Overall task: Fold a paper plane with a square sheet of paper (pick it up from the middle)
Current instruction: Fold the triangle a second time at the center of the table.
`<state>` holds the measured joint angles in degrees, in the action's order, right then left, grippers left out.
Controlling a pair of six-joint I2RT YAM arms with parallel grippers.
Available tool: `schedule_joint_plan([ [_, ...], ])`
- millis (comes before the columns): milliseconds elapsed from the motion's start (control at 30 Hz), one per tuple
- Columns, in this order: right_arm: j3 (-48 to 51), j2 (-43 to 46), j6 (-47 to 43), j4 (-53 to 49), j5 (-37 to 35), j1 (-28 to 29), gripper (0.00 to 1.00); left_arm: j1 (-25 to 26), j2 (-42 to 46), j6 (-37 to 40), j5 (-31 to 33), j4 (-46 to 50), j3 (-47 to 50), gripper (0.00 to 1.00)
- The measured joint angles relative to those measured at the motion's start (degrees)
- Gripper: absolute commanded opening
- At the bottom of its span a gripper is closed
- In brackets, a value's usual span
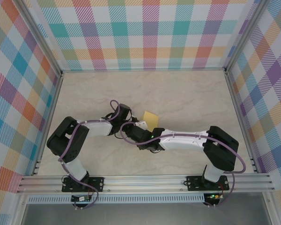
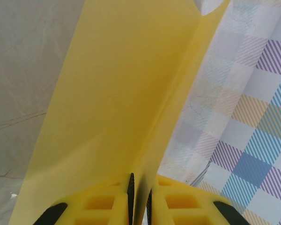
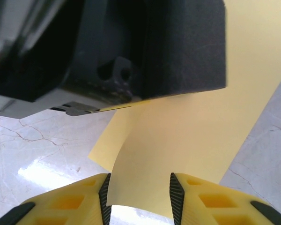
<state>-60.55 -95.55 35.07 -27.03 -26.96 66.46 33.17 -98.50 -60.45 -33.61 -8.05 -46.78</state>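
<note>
The square sheet of paper (image 2: pixel 117 103) is plain yellow and rises from my left gripper (image 2: pixel 139 201), which is shut on its lower edge along a crease. From above, the sheet (image 1: pixel 151 118) shows as a small yellow patch at mid-table, where my left gripper (image 1: pixel 133 117) and right gripper (image 1: pixel 145 125) meet. In the right wrist view, a curved flap of the sheet (image 3: pixel 187 140) hangs between the pads of my right gripper (image 3: pixel 139 197). Its jaws stand apart on either side of the flap. The dark body of the left gripper (image 3: pixel 131 47) sits just above it.
The table (image 1: pixel 187 93) is pale marble, with plaid walls (image 1: pixel 150 33) at the back and on both sides. An aluminium rail (image 1: pixel 145 180) carries both arm bases at the near edge. The two arms nearly touch at mid-table.
</note>
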Motion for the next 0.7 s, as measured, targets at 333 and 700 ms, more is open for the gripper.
schedule_joint_plan([
  [333, 0.39, 1.38, 0.61, -1.07, -1.40, 0.04, 0.12, 0.00, 0.00, 0.02, 0.00, 0.44, 0.00, 0.17],
  [700, 2.69, 2.95, 0.83, 0.13, -0.33, -0.92, 0.04, 0.00, 4.68, 2.97, 6.27, 8.81, 0.02, 0.57],
])
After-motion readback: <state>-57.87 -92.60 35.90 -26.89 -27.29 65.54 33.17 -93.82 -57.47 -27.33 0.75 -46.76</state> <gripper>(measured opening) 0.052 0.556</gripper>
